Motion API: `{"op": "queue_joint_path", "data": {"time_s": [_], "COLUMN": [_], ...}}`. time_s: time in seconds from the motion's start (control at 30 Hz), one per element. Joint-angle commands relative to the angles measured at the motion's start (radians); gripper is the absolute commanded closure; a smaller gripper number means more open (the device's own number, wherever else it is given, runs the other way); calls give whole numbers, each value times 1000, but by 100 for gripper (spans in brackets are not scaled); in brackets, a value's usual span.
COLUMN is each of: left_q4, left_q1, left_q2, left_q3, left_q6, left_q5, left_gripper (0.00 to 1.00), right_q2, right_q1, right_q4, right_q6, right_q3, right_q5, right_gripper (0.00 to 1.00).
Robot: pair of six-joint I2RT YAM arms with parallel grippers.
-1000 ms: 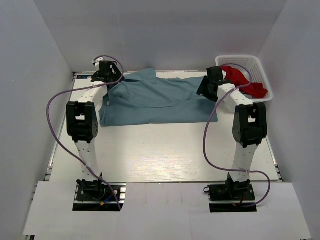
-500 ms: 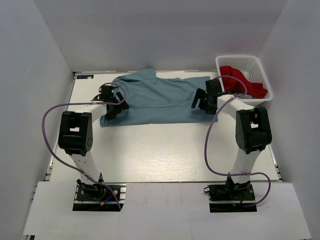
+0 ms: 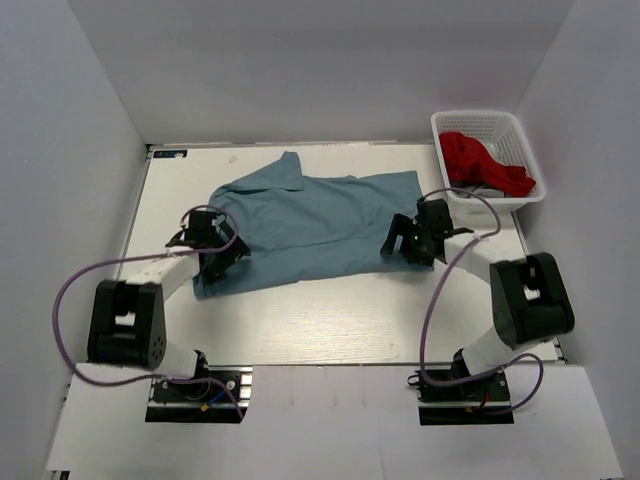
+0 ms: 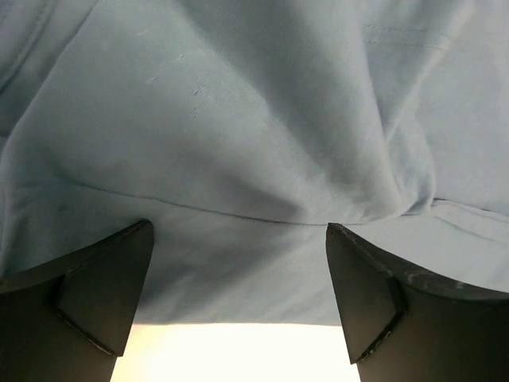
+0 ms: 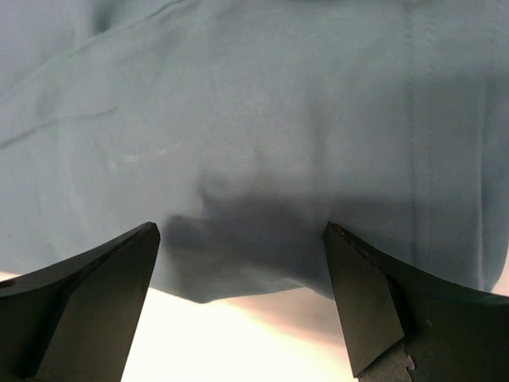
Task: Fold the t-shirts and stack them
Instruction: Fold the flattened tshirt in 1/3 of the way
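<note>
A dusty grey-blue t-shirt [image 3: 310,220] lies spread on the white table [image 3: 330,320], collar toward the left side. My left gripper [image 3: 222,257] hovers low over the shirt's near left corner, and my right gripper [image 3: 400,240] hovers over its near right edge. In the left wrist view the t-shirt [image 4: 238,119] fills the frame. Its edge runs between the wide-apart fingers [image 4: 103,294] of the left gripper [image 4: 238,274], which pinch nothing. In the right wrist view the t-shirt [image 5: 254,103] ends in a sagging edge between the open fingers [image 5: 382,302] of the right gripper [image 5: 238,278].
A white lattice basket [image 3: 520,135] stands at the far right corner with a red cloth [image 3: 480,162] in it. Purple cables loop from both arms over the near part of the table. White walls close in the left, far and right sides.
Both arms have drawn back from the far edge to the shirt's near edge. The shirt has slid nearer and turned slightly. The right gripper has opened wider.
</note>
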Motion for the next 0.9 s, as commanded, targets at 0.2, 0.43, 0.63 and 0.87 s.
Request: {"op": "queue_joint_path", "data": {"time_s": [0.2, 0.43, 0.63, 0.87], "left_q4": [-470, -396, -385, -218], "left_q1": [-7, -7, -7, 11], "left_q2": [-531, -447, -204, -101], "left_q3": [-38, 112, 198, 189], "left_q6": [-51, 18, -6, -38], "left_q5": [-53, -163, -240, -308], "left_gripper": [0, 0, 0, 13], "right_q2": [-414, -437, -362, -247], "right_q1": [138, 135, 132, 132], "right_q4": [-189, -69, -8, 0], "right_q6": [-45, -53, -65, -88], "right_q3": [-172, -127, -124, -86], "right_q5": [-98, -50, -53, -89], "right_gripper": [10, 10, 10, 10]}}
